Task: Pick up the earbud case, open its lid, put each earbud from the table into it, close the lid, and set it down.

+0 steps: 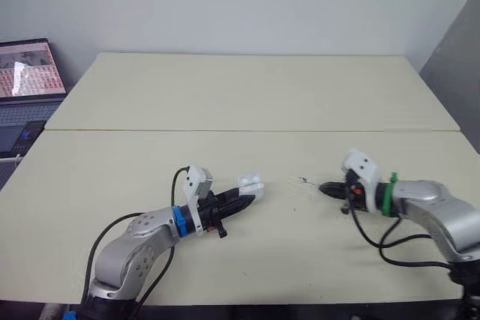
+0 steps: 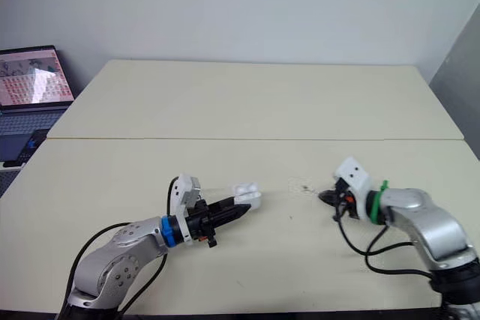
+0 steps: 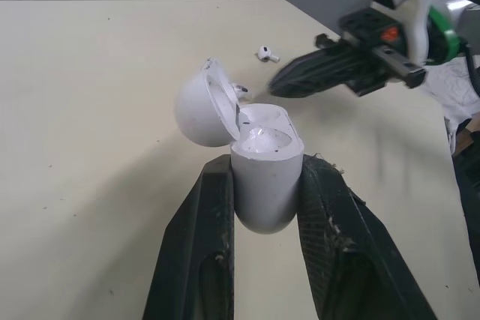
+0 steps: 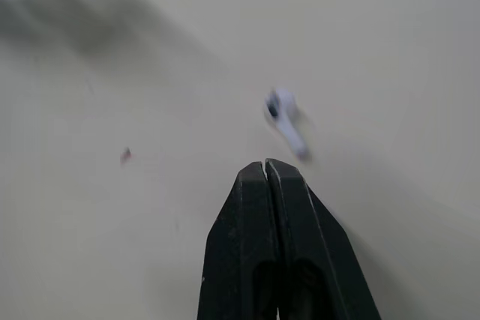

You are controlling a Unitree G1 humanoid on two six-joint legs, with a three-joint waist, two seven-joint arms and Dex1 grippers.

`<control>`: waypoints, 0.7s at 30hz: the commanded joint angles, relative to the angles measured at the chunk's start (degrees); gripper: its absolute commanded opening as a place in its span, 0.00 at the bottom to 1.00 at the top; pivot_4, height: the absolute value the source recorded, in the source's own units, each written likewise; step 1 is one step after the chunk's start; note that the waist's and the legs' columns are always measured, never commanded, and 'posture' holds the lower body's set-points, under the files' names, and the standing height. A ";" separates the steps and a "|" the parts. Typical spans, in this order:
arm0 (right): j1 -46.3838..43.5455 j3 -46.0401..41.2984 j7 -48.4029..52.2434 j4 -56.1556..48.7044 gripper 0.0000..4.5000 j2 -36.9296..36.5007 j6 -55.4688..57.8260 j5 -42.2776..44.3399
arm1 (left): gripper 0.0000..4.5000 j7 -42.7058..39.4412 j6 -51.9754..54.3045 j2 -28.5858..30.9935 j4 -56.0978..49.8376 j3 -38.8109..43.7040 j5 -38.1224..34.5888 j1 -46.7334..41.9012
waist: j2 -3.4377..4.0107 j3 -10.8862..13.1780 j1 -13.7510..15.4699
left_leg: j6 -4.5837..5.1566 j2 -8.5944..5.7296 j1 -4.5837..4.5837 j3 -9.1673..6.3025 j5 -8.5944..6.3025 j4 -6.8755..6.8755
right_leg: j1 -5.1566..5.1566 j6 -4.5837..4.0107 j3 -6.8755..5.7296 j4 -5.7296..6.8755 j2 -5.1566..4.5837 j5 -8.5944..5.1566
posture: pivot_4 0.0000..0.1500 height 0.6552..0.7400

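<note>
Now left gripper [image 3: 266, 166] clamps the open case [image 3: 262, 159]; right gripper [image 4: 266, 166] closed, empty.
Loose earbud [image 4: 285, 121] just ahead of it; laptop [image 1: 26, 80] far left.

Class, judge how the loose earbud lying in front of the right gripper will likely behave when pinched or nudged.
The earbud looks small and smooth, so it is probably very light and may slip from a pinch. Its rounded head and thin stem suggest it could roll or pivot on the table if nudged.

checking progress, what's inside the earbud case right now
The earbud case, lid open in the left gripper, shows white wells; a glossy shape in one may be an earbud, but the rim hides their depths. One earbud lies on the table.
</note>
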 commanded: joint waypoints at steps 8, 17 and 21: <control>-4.23 -0.43 1.31 -0.78 0.20 3.33 -1.75 1.35 | 0.18 0.34 -1.13 -0.26 -1.70 0.62 -0.68 0.11 | 0.00 0.02 0.00 | 0.00 0.01 0.00 0.02 0.00 -0.01 | 0.00 0.00 0.03 -0.01 0.01 0.00 | 1.00 1.00; -11.39 1.17 -6.14 10.45 0.67 9.39 -6.48 -6.64 | 0.18 0.27 -1.22 -0.01 -1.56 0.82 -0.65 -0.31 | 0.00 0.02 0.02 | -0.01 0.00 -0.01 0.03 0.01 -0.01 | -0.05 0.00 0.02 0.01 0.00 0.00 | 1.00 1.00; -11.89 2.86 -5.39 13.83 0.67 9.51 -9.80 -9.76 | 0.18 0.31 -1.32 0.03 -1.56 0.86 -0.56 -0.29 | 0.00 0.02 0.02 | -0.02 0.00 -0.04 0.03 0.01 -0.01 | -0.06 0.00 0.02 0.00 -0.01 0.00 | 1.00 1.00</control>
